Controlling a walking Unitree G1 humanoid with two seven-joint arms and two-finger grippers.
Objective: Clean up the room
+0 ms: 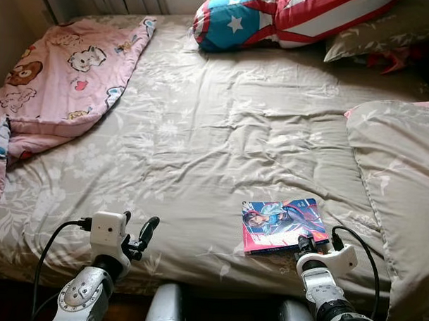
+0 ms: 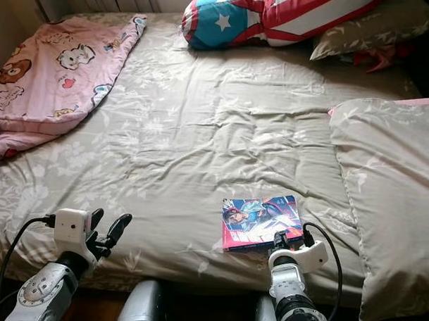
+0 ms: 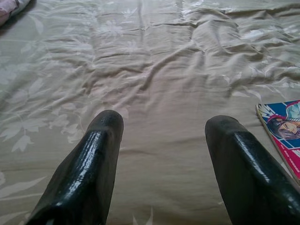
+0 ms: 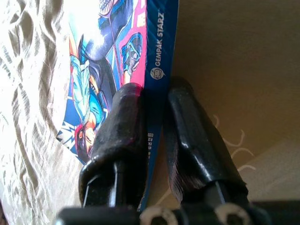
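Left eye view: a bed (image 1: pixel 201 132) covered with a wrinkled beige sheet printed with pale leaves is seen from its foot. With the book (image 1: pixel 284 225) taken as the landmark, a pink cartoon blanket (image 1: pixel 59 77) is bunched far to its left at the bed's edge, a star-and-stripe cushion (image 1: pixel 276 18) lies well beyond it at the head of the bed, and a beige pillow (image 1: pixel 400 188) is laid just to its right. A grey curtain is glimpsed left of the cushion, at the far end of the bed.

The book, a colourful comic, is laid flat on the sheet near the foot edge of the bed, cover up. Its long axis is set roughly across the bed, slightly tilted, with the spine turned toward the robot.

The right gripper (image 4: pixel 154 140) is placed at the book's near edge, and its two black fingers (image 4: pixel 117 136) are seen clamped on either side of the blue spine in the right wrist view. The left gripper (image 3: pixel 161 154) is held above the sheet well to the left of the book, its fingers spread apart with nothing between them.
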